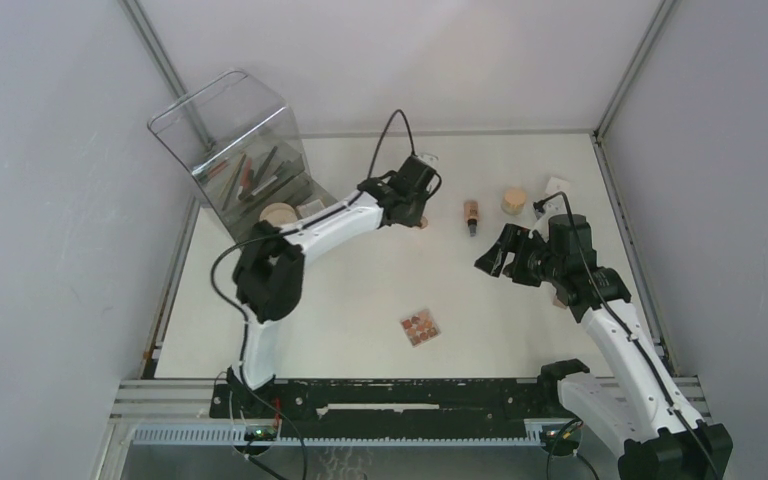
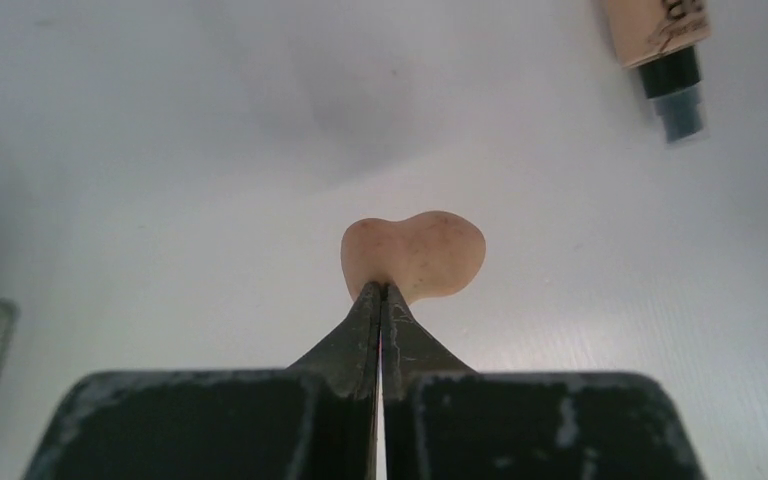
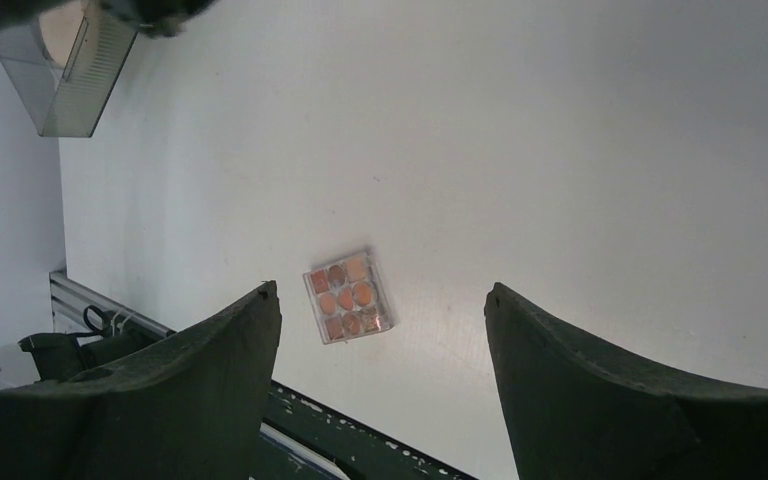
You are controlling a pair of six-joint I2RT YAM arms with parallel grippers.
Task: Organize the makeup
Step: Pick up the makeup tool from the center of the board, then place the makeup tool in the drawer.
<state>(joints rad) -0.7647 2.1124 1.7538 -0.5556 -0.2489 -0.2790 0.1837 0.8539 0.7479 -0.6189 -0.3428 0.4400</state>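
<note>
While left gripper (image 2: 380, 292) pinches sponge (image 2: 420, 255) left of bottle (image 1: 471, 215), right gripper (image 1: 492, 262) hovers spread beside bottle, palette (image 1: 421, 327) well apart.

The organizer (image 1: 232, 140) stands far left, the bottle (image 1: 471, 215) left of the jar (image 1: 513, 202), the palette (image 1: 421, 327) nearer.

Tan bottle (image 2: 655, 25) cut off @ top edge.

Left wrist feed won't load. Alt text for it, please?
The left gripper, shut, pinches the near edge of a peach sponge over the white table. A tan bottle with a dark cap lies at top right.
</note>
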